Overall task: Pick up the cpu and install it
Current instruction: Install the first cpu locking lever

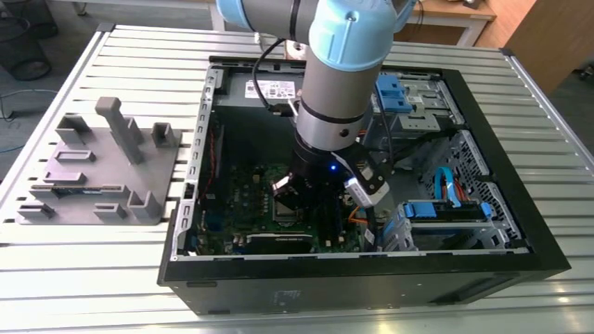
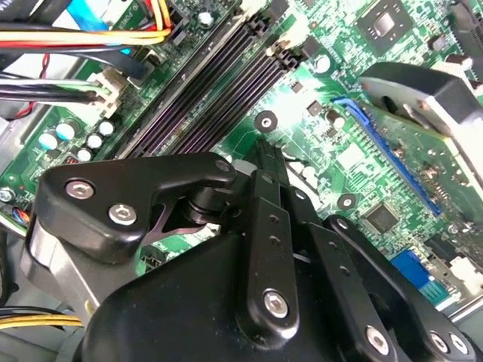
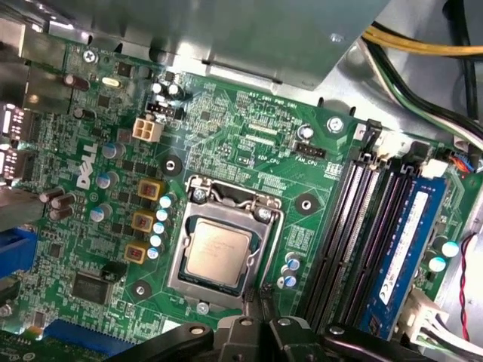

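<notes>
Inside the case: the arm reaches down into the open computer tower (image 1: 464, 264), its gripper (image 1: 295, 202) low over the green motherboard (image 3: 226, 136).
Cpu position: the cpu (image 3: 217, 253) lies flat inside the silver socket frame (image 3: 225, 226) in the first wrist view, seemingly seated, so placing looks done.
Gripper state: the fingers (image 2: 264, 170) come together to a narrow tip with nothing between them, apparently closed and empty, just beside the socket's edge.
Likely reason: the tip's nearness to the frame suggests work on the socket latch, though this is a guess.
Hidden: the fingertips cover the spot beside the socket's near corner; any lever there cannot be made out.
Nearby: a blue memory stick (image 3: 400, 249) stands in its slot.
</notes>
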Motion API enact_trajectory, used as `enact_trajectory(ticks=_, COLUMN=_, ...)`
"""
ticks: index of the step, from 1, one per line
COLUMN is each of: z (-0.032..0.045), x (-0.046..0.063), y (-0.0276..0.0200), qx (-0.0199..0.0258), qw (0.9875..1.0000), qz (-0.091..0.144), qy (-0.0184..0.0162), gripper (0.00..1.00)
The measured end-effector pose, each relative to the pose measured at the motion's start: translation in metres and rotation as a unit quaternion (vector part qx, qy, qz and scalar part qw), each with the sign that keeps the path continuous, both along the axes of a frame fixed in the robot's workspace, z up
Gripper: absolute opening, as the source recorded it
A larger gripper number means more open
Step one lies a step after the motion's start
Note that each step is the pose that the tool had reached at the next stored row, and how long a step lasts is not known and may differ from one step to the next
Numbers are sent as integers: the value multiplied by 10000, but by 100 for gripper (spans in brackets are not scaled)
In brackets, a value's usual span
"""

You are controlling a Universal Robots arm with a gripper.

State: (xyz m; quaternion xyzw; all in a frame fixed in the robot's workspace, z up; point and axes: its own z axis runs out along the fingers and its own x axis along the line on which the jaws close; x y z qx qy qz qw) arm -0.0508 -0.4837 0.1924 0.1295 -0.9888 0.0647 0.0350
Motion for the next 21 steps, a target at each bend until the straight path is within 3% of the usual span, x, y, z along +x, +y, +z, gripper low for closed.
enact_trajectory(ticks=21, z=-47, x=85, y=-29, qx=0, qw=10000, qz=-47, qy=0, gripper=11)
